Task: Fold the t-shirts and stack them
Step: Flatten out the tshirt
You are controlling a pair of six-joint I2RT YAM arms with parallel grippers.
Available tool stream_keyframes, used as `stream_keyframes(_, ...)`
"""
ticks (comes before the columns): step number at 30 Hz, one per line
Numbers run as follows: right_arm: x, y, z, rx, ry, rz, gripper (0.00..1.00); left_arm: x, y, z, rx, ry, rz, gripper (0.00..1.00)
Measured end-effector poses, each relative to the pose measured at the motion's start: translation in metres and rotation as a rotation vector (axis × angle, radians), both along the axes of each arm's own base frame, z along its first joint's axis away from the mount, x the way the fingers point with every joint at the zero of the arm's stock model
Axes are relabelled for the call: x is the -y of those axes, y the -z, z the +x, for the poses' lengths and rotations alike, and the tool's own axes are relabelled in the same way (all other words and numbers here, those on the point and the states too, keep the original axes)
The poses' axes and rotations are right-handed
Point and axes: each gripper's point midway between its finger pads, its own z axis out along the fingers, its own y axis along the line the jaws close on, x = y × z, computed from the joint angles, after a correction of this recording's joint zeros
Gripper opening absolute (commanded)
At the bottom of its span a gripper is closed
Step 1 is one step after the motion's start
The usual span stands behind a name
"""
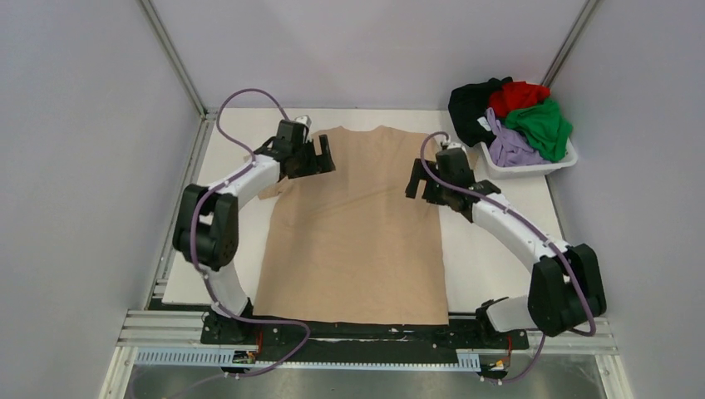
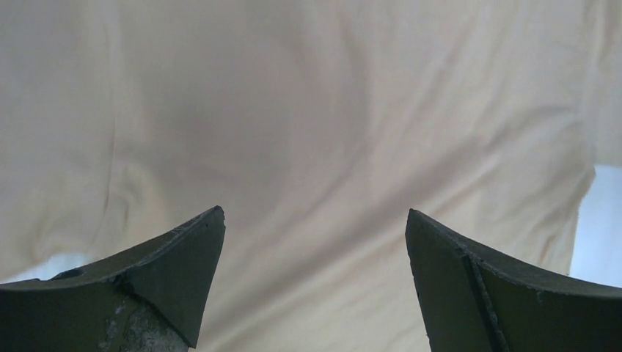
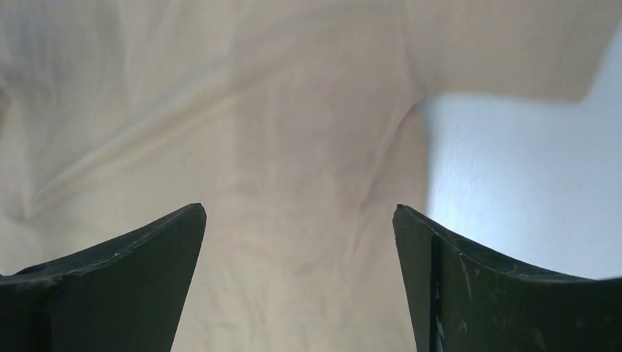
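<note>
The tan t-shirt [image 1: 353, 233] lies spread flat on the white table, collar at the far side, hem at the near edge. My left gripper [image 1: 320, 156] is open over its left shoulder and holds nothing; the left wrist view shows tan cloth [image 2: 315, 147] below the spread fingers [image 2: 183, 271]. My right gripper [image 1: 421, 184] is open over the shirt's right edge, near the sleeve; the right wrist view shows the shirt [image 3: 242, 169] and bare table beside it. The black [image 1: 470, 104], red [image 1: 517, 96], green [image 1: 542, 125] and lavender [image 1: 509, 148] shirts lie heaped in the basket.
The white plastic basket [image 1: 532, 169] stands at the table's far right corner. Grey walls with metal posts close in the table on three sides. The white table top [image 1: 441, 216] shows to the right of the tan shirt.
</note>
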Motion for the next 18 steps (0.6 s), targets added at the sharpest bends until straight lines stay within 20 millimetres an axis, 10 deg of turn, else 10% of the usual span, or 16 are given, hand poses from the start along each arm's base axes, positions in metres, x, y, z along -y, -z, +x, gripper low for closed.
stream_keyframes(8,-0.024,0.086,-0.099,-0.304,0.003,0.178,1.00,0.022,0.070,0.077,-0.099,-0.005,0.021,1.00)
stream_keyframes(13,-0.023,0.107,-0.090,-0.386,0.077,0.179,1.00,0.012,0.076,0.085,-0.112,-0.044,-0.016,1.00)
stream_keyframes(18,-0.025,0.109,-0.038,-0.394,0.130,0.194,1.00,-0.003,0.078,0.055,-0.107,-0.077,-0.043,1.00)
